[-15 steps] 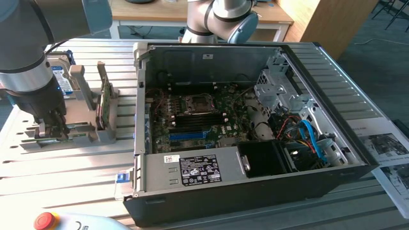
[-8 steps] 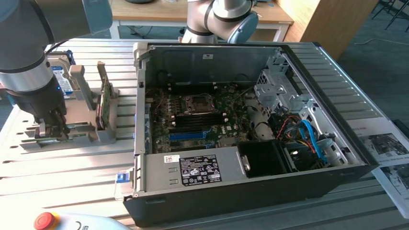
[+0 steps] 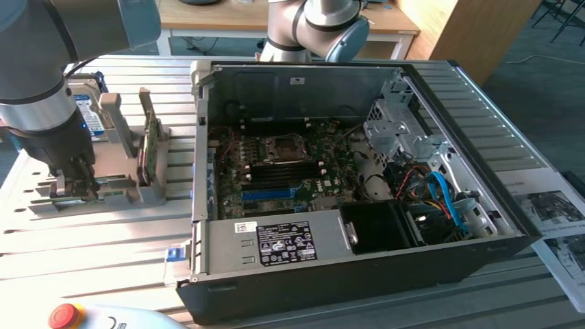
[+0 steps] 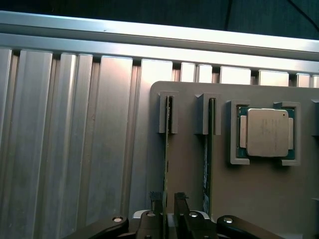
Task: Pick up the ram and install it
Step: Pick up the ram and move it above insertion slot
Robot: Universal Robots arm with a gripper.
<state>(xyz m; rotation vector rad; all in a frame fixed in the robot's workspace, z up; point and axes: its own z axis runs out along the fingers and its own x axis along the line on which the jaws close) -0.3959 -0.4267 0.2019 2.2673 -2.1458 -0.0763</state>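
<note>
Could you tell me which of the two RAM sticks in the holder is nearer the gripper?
The ram farther from the CPU: the gripper straddles its middle, while the other stick stands next to the CPU.

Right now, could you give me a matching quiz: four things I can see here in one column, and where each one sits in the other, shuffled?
Things:
1. ram
2. processor chip
3. motherboard
4. red button

Places:
A. inside the open computer case
B. at the exterior view's bottom left
C. standing on edge in a slot of the grey holder
D. lying flat in a square recess of the grey holder

Pairs: 1-C; 2-D; 3-A; 4-B
</note>
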